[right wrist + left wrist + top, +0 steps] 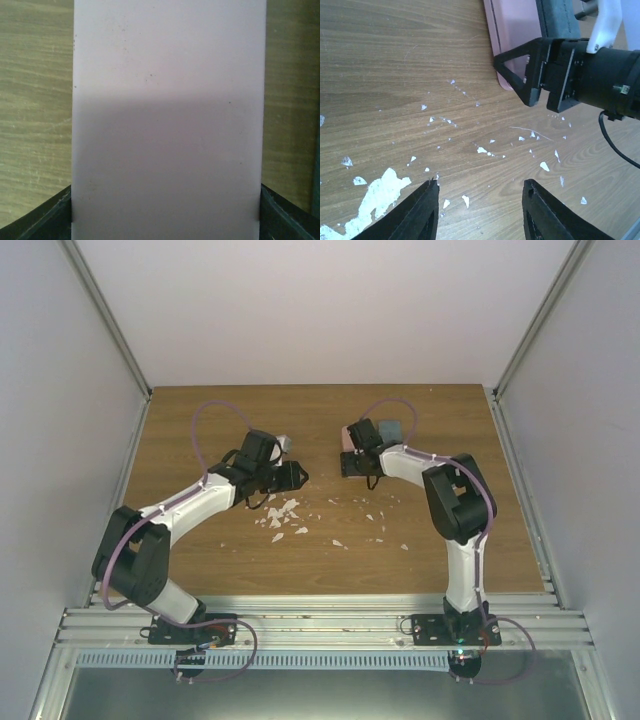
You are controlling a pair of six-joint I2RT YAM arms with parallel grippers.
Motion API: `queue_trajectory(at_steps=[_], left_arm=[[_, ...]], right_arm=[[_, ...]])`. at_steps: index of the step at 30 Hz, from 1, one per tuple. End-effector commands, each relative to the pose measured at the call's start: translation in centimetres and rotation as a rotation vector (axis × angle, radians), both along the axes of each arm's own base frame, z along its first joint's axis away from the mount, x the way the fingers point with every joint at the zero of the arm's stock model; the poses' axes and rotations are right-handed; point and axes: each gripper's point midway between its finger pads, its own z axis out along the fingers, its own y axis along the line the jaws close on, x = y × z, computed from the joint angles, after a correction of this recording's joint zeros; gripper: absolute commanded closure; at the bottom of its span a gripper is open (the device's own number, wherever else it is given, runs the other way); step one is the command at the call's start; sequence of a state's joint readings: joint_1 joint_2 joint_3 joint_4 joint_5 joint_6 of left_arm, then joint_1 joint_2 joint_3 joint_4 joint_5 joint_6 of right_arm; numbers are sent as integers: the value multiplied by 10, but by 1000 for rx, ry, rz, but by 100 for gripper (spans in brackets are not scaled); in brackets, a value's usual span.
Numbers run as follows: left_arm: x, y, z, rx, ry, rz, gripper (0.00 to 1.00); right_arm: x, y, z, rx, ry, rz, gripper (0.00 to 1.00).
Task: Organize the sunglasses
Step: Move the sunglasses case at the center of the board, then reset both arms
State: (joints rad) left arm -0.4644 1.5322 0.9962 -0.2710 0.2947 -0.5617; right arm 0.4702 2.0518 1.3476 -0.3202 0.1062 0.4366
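None of our three views lets us place the sunglasses; we cannot tell where either pair lies. Of what we do see, the right gripper (pixel 165 195) is clamped across an oblong pale pink case (pixel 167 100), with a black finger against each long side. The case lies flat on the wood-grain tabletop (pixel 395 75). Just beside it, on its right in the top view, sits an oblong blue-grey case (pixel 392 429). Our left gripper (pixel 481 186) hangs low over the tabletop, its fingers apart and holding nothing, with scattered white flakes (pixel 380 192) below and around them.
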Motion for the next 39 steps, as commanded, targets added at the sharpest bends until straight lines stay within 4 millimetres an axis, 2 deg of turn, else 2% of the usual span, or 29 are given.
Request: queue_trajectory(at_steps=[1, 4, 8, 12, 14, 18, 23, 27, 33, 39], left_arm=[[2, 4, 10, -16, -34, 19, 51], [1, 5, 15, -20, -47, 19, 43], [0, 10, 31, -18, -98, 32, 33], [-2, 16, 57, -20, -171, 38, 26], [-5, 20, 73, -16, -221, 38, 17], [-13, 38, 106, 13, -335, 71, 2], [-29, 59, 153, 7, -490, 124, 1], [-47, 87, 189, 2, -652, 213, 1], [-79, 121, 221, -4, -822, 311, 1], [-103, 148, 243, 11, -927, 385, 1]], right_arm=[[9, 4, -10, -18, 18, 18, 28], [8, 4, -5, -12, 25, 6, 17], [8, 10, 33, 41, -32, 26, 1], [-3, 4, 80, 77, -108, 25, 0], [-15, -6, 103, 89, -152, 5, 0], [-44, -49, 142, 42, -266, -113, 0], [-95, -118, 191, -23, -437, -307, 0], [-139, -159, 230, -12, -567, -418, 0], [-192, -205, 272, 13, -742, -534, 0], [-229, -235, 305, 38, -856, -627, 0]])
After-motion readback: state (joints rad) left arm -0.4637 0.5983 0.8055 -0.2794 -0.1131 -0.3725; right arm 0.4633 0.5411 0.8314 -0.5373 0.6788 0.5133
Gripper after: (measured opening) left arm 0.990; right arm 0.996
